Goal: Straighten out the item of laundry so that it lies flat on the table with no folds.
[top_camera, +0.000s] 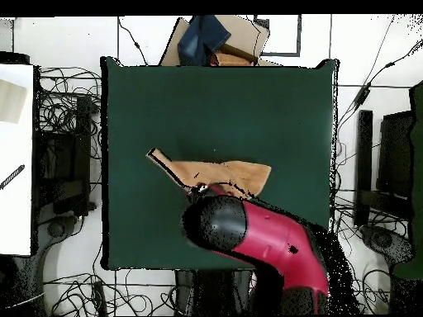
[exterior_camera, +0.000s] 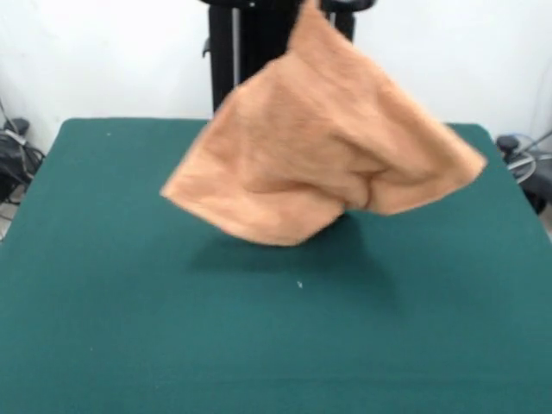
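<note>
A towel (exterior_camera: 323, 151) hangs in mid-air over the table (exterior_camera: 103, 310), pulled up by one corner at the 12 o'clock edge of the front view, where it runs out of the picture in front of the robot's black pedestal (exterior_camera: 233, 52). The gripper itself does not show in the front view, so whether its fingers are clamped on that corner cannot be told; the way the cloth peaks to a point there suggests it is held from above.

The towel spreads into a rough diamond, corners flung toward 8 and 3 o'clock, with a crease bunched low at its middle. A dark shadow lies on the felt beneath it, a sign that the lower edge is clear of the table or barely brushing it.

From overhead, the red arm (top_camera: 264, 235) reaches in from 5 o'clock and its black head covers the grasp. Only a thin tan strip of the towel (top_camera: 223, 173) shows just past it, near the table's (top_camera: 165, 99) centre, seen almost edge-on because the cloth hangs upright.

The lift appears meant to let the towel's own weight shake folds loose before it is laid down. By that reading the task is at a middle stage: nothing lies flat yet, and the central crease remains to be worked out.
</note>
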`<control>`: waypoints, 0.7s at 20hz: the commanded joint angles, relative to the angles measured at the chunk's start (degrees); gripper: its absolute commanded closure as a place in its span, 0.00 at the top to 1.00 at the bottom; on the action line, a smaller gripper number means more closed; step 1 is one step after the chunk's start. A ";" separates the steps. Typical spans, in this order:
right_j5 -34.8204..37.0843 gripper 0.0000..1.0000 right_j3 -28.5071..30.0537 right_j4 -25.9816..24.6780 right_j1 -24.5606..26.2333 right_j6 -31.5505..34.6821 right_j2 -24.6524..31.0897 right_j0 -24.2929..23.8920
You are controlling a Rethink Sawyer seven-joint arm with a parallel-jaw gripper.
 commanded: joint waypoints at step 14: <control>13.82 0.00 -1.93 -1.62 -7.59 -14.33 13.59 -16.53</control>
